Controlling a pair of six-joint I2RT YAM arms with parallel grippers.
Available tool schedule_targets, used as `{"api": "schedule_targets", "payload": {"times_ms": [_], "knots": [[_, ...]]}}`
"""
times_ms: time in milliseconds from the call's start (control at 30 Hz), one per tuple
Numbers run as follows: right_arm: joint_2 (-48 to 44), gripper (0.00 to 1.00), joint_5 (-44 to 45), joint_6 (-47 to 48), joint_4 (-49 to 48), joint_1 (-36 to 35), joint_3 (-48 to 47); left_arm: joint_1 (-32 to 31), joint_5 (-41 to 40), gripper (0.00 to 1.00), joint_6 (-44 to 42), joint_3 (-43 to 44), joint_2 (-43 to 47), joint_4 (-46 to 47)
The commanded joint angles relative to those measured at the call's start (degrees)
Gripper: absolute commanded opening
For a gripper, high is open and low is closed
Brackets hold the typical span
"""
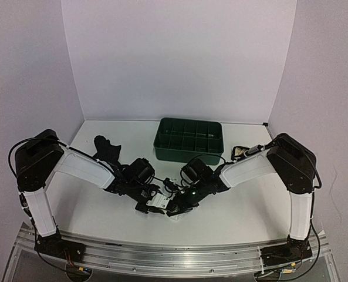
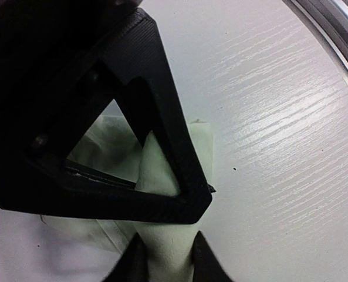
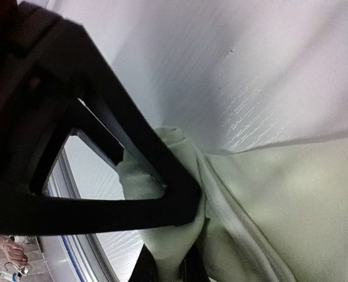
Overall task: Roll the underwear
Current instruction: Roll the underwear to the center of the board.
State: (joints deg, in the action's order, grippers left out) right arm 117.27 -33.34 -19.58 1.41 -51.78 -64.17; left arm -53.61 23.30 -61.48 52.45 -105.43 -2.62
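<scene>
A plain cream-white underwear point(image 1: 159, 201) lies bunched on the table near its front edge, between my two grippers. My left gripper point(image 1: 145, 204) is at its left end. In the left wrist view the left gripper point(image 2: 165, 255) pinches a raised fold of that underwear point(image 2: 200, 141) between its fingertips. My right gripper point(image 1: 175, 210) is at the right end, and in the right wrist view the right gripper point(image 3: 168, 265) is shut on a rolled edge of the underwear point(image 3: 291, 205). A black underwear point(image 1: 106, 147) lies crumpled at the back left. A cream one with black edging point(image 1: 239, 153) shows behind the right arm.
A green compartment tray point(image 1: 188, 140) stands at the back centre, just beyond both wrists. The metal rail point(image 1: 162, 249) runs along the near table edge, close below the grippers. White walls enclose the table on three sides.
</scene>
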Motion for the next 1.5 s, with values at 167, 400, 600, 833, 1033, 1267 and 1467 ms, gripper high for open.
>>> {"api": "schedule_targets", "payload": {"times_ms": [167, 400, 600, 833, 1033, 1267, 1467], "knots": [[-4.85, 0.4, 9.94, 0.54, 11.29, 0.45, -2.29, -0.09, -3.15, 0.0, 2.66, 1.5, -1.55, -3.97], [-17.81, 0.62, 15.87, -4.83, 14.02, 3.81, 1.19, -0.12, -2.7, 0.0, 6.18, 2.94, -1.02, -5.93], [-20.01, 0.59, 21.3, -13.69, 15.09, 6.81, 6.19, -0.09, -2.35, 0.0, 7.53, 3.68, -0.84, -6.29], [-7.5, 0.52, 19.1, -18.11, 14.78, 7.14, -1.2, -0.09, -2.22, 0.0, 8.18, 4.49, -0.87, -6.9], [-2.58, 0.54, 14.28, -18.45, 10.43, 7.14, -3.93, -0.09, -2.06, 0.0, 8.46, 4.26, -0.63, -7.24], [1.42, 0.2, 14.23, -20.84, 9.6, 7.13, -6.31, -0.16, -1.94, 0.0, 8.59, 4.73, -0.72, -7.03], [2.2, 0.0, 19.11, -21.81, 9.62, 7.15, -7.44, -0.88, 0.67, 0.0, 11.39, 9.92, 0.27, -13.86]]}}
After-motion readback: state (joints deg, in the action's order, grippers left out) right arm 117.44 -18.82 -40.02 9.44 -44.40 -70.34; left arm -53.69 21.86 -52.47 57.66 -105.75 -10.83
